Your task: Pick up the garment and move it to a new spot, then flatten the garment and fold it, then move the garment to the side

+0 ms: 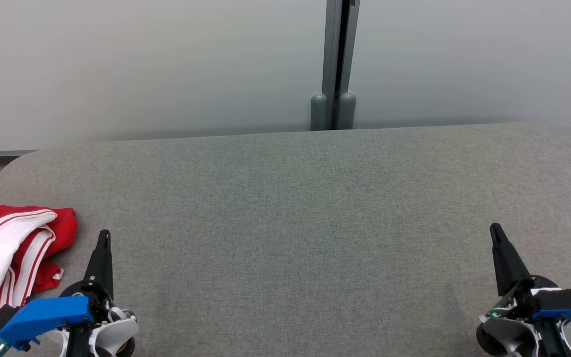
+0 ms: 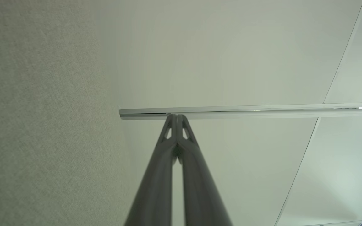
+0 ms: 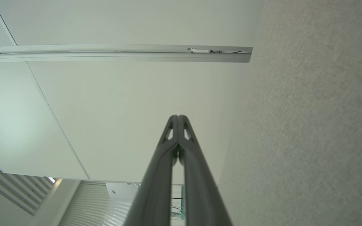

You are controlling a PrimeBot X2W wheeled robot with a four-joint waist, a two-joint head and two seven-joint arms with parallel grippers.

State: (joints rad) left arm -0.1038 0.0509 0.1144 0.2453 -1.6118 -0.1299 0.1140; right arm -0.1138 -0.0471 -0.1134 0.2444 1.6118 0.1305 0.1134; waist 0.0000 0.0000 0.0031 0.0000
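Spreading across most of the head view, the grey tabletop (image 1: 285,208) has a red garment (image 1: 18,253) with white stripes crumpled at its near left corner. The frame edge cuts the garment off, so its long axis is hard to judge; it seems to run front to back. It lies just to the left of the left gripper (image 1: 103,237) and well apart from the right gripper (image 1: 495,230). The 2 grippers are fully closed, tip against tip, holding nothing. The left gripper is plainly nearer, so the pick-up likely calls for a short reach to its left.
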